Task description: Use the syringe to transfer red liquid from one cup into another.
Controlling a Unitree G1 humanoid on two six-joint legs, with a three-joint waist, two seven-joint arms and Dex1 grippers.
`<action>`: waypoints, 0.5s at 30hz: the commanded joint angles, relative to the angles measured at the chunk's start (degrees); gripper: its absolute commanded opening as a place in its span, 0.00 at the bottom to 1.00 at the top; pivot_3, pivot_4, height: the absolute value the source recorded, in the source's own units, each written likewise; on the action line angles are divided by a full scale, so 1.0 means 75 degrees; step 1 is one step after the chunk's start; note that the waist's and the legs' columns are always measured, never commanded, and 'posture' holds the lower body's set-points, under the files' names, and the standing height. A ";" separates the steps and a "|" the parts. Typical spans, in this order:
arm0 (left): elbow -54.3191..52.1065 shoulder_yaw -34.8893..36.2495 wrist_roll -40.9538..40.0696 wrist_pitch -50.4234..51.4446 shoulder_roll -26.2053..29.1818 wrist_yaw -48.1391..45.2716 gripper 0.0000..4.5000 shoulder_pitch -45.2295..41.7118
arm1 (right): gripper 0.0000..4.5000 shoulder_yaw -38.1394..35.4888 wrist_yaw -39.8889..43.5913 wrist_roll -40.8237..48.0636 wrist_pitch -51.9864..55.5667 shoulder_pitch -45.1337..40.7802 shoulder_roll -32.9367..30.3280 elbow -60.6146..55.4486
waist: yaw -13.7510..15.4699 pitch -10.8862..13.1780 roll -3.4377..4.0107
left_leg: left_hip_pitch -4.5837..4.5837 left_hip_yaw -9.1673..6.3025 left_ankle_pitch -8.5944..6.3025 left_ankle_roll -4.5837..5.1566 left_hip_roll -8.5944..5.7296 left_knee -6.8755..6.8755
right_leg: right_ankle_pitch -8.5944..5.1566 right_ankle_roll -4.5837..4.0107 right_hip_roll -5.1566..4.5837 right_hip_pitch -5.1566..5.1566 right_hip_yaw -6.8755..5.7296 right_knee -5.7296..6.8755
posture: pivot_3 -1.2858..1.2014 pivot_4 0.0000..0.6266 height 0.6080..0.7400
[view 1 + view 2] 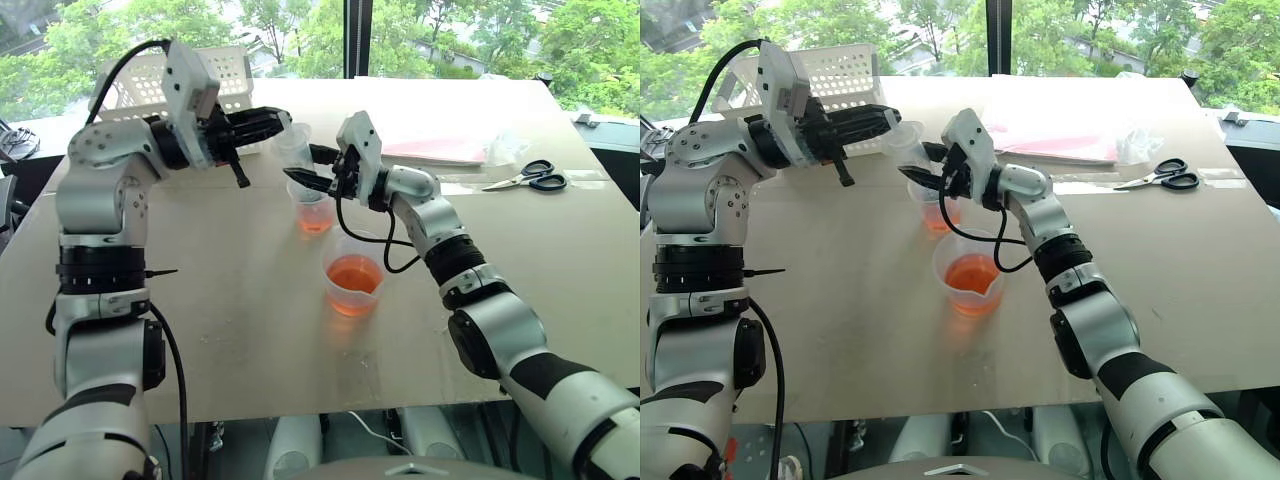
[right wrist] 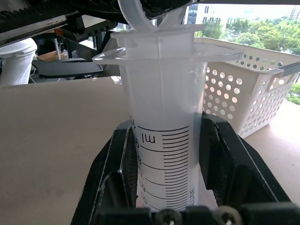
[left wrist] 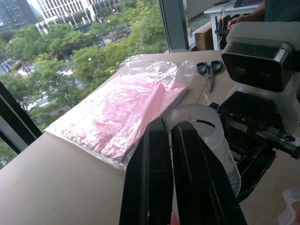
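Two grippers meet above the tan table [image 1: 240, 330], both engaged on the syringe [image 2: 164, 140]. It stands upright over the smaller cup [image 1: 314, 212], its lower end reaching down into the cup's mouth; whether the tip touches the liquid cannot be told. The right gripper [image 2: 164, 187] is clamped on the clear barrel, one black finger pressed to each side of the printed graduations. The left gripper [image 1: 285, 122] reaches in level from the robot's left with its fingers [image 3: 187, 168] pinched together on the white plunger top [image 3: 197, 115], which rises above the barrel's flange. The smaller cup holds a shallow layer of red liquid [image 1: 315, 220]. The larger spouted beaker [image 1: 353, 272] stands on the table just nearer the robot than the smaller cup, apart from both grippers, with a fuller layer of the same orange-red liquid. Further items noted: a white perforated basket [image 1: 225, 75] at the far edge of the table on the robot's left, a clear bag of pink material [image 3: 126, 112] near the far edge, and black-handled scissors [image 1: 530, 177] lying well to the robot's right.
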 commanded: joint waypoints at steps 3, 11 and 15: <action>-0.1000 0.0844 -0.1281 0.1677 0.0132 0.0577 0.21 0.0141 | 0.31 -0.0535 -0.0320 0.0434 -0.0074 -0.0607 -0.0106 -0.0484 | -0.0011 0.0000 0.0000 | 0.0000 -0.0005 0.0000 -0.0001 0.0000 0.0000 | 0.0000 0.0000 0.0000 -0.0001 -0.0001 0.0003 | 0.52 0.24 1.00; -0.2258 0.2015 -0.2198 0.2760 -0.0048 0.2340 0.99 0.0814 | 0.31 -0.0885 -0.0458 0.0971 0.0934 -0.0580 -0.0140 -0.1218 | 0.0004 0.0000 0.0000 | 0.0002 -0.0045 0.0001 -0.0002 0.0000 0.0000 | 0.0000 0.0000 -0.0003 0.0001 -0.0002 0.0004 | 0.52 0.24 1.00; -0.3118 0.2149 -0.2641 0.3172 -0.0090 0.2769 0.99 0.1451 | 0.31 -0.0890 -0.0455 0.1195 0.1502 -0.0550 -0.0263 -0.1905 | 0.0006 0.0000 0.0000 | 0.0003 -0.0047 0.0001 -0.0003 0.0001 -0.0004 | 0.0000 -0.0001 -0.0006 0.0000 0.0002 0.0005 | 0.52 0.24 1.00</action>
